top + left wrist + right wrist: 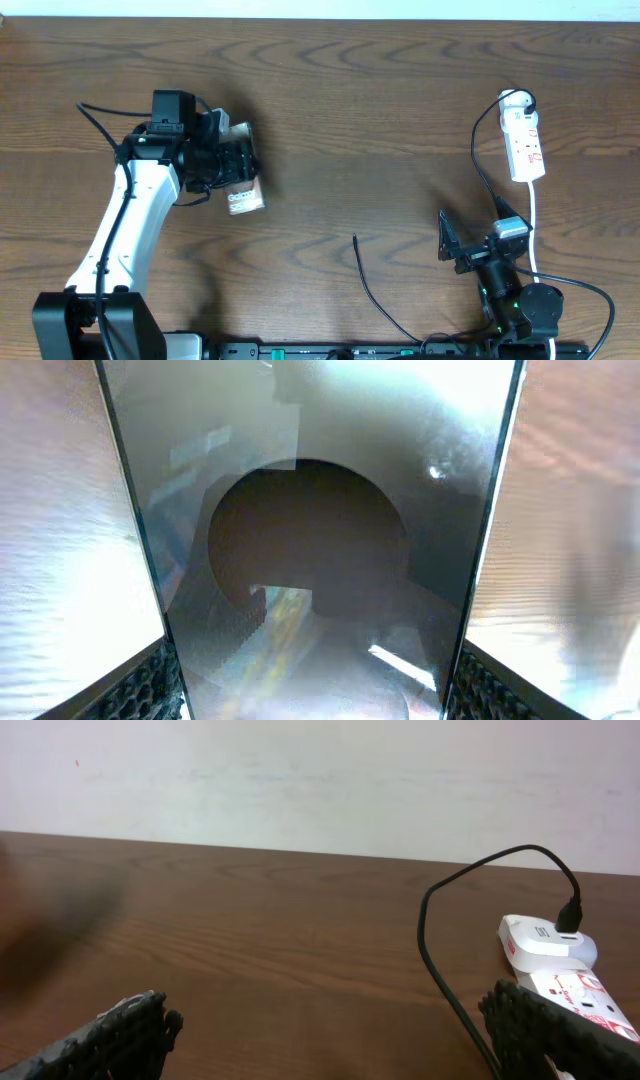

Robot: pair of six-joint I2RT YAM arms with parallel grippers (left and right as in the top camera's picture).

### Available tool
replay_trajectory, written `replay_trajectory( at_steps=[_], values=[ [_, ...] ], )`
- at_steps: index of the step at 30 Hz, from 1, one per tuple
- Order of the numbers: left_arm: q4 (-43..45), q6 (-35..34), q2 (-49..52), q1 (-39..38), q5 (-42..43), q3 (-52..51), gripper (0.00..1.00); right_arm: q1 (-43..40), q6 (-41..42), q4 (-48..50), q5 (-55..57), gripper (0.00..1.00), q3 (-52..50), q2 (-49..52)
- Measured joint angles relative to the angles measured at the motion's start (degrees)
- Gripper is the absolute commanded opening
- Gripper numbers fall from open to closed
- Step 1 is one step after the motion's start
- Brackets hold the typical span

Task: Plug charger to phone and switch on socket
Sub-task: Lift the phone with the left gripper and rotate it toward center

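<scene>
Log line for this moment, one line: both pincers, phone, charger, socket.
left pincer: clamped on phone | right pincer: open, empty | charger: tip loose on table | socket: untouched

Taken from the middle of the table (330, 90), the phone (243, 195) is at nine o'clock; the socket (524, 140) at two o'clock; the charger's loose tip at five o'clock, well apart from both.

You see: right gripper (330, 1025) jaws wide apart, empty | charger (428, 925) plugged in at socket (570, 988), far right.
</scene>
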Motion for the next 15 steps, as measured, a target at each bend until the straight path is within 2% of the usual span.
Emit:
replay_trajectory(
  at_steps=[7,15],
  values=[
    [0.0,-14.56,0.0,0.0,8.61,0.0,0.08,0.0,0.0,0.0,0.0,0.99,0.0,0.0],
    [-0.02,-29.77,0.0,0.0,23.26,0.0,0.07,0.0,0.0,0.0,0.0,0.99,0.0,0.0]
  ],
)
